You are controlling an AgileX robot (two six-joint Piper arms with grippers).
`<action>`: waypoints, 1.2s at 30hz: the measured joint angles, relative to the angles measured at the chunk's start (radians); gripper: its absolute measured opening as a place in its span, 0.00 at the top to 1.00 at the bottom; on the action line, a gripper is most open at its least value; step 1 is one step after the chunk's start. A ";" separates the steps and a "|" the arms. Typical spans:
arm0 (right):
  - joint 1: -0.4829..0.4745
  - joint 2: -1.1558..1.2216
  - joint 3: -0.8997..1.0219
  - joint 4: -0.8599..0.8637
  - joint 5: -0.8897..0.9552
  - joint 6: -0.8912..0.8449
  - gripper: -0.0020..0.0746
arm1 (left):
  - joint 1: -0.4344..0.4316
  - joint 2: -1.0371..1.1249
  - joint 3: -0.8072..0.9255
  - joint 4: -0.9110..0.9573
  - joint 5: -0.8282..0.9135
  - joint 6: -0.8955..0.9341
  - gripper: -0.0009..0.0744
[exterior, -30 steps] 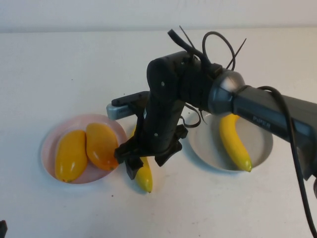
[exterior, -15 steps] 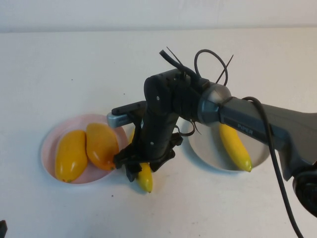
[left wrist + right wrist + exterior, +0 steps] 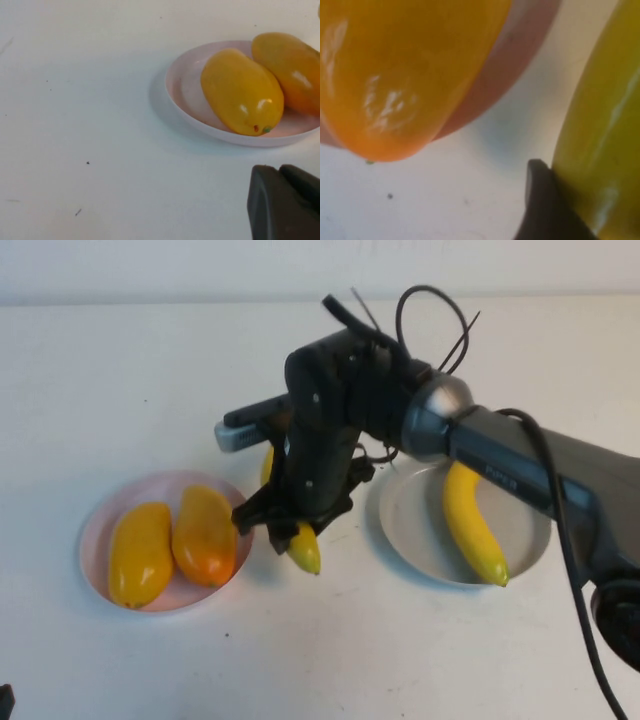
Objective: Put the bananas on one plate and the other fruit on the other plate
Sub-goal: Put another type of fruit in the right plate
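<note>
Two bananas and two mangoes are in play, and three of the four already sit where they belong; the two mangoes lie side by side on the pink plate, and one banana rests on the grey-blue plate; the second banana is the piece in hand. The right tool is closed on that banana between the two plates, just beside the pink plate's rim; the right wrist view shows a dark finger pressed against the yellow skin; the lower tip looks clear of the tabletop, so I judge it lifted, though the contact point is partly hidden by the arm. The left tool shows only as a dark edge in its own wrist view, low over the tabletop near the pink plate and apart from it; it is closed on nothing.

By my reading the step is the carry of the last banana; the next move calls for a sideways transfer towards the grey-blue plate, enough height to clear its raised rim, and a release beside the banana already lying there rather than on top of it.
</note>
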 joint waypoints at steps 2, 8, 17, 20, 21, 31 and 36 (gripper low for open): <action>-0.021 -0.012 -0.009 -0.002 0.002 0.002 0.57 | 0.000 0.000 0.000 0.000 0.000 0.000 0.99; -0.141 -0.101 0.026 -0.007 0.006 0.032 0.57 | 0.000 0.000 0.000 0.000 0.000 0.000 0.99; -0.234 -0.209 0.229 -0.008 0.010 0.061 0.57 | 0.000 0.000 0.000 0.000 0.000 0.000 0.99; -0.233 -0.205 0.278 0.017 0.010 0.065 0.57 | 0.000 0.000 0.000 0.000 0.000 0.000 0.99; -0.233 -0.205 0.285 0.019 0.010 0.071 0.57 | 0.000 0.000 0.000 0.000 0.000 0.000 0.99; -0.233 -0.187 0.304 0.023 0.009 0.094 0.44 | 0.000 0.000 0.000 0.000 0.000 0.000 0.99; -0.233 -0.187 0.304 0.025 0.008 0.097 0.38 | 0.000 0.000 0.000 0.000 0.000 0.000 0.99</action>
